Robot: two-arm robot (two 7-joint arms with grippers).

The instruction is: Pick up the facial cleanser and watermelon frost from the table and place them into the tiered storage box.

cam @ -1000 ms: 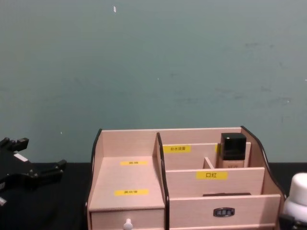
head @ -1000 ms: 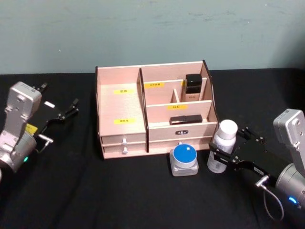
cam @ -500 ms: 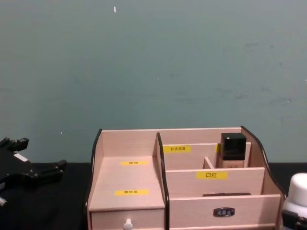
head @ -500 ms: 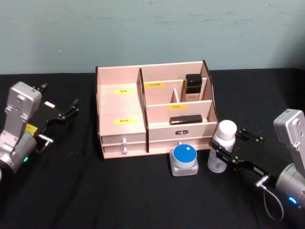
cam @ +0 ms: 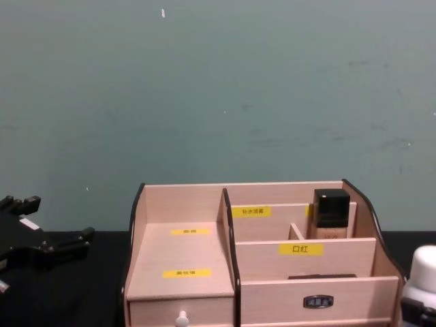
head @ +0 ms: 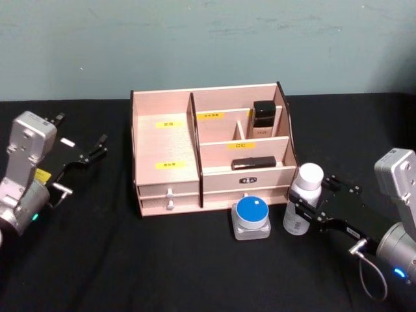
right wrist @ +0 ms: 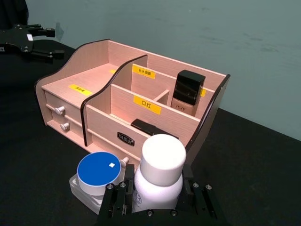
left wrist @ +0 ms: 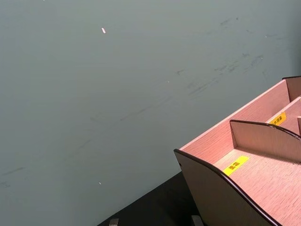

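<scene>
lighting's soft and even and I can't tell the source: the white plastic bottle with a round white cap (right wrist: 162,162) at the right gripper (right wrist: 155,187) is the brightest spot, the light wooden tiered storage box (head: 166,140) just beyond it has faint compartment shading, and the black table (head: 162,260) under it swallows shadows.

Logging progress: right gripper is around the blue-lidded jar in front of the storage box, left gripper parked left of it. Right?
No: the right gripper is around the white bottle beside that blue-lidded jar, as the right wrist view shows. The rest holds.
</scene>
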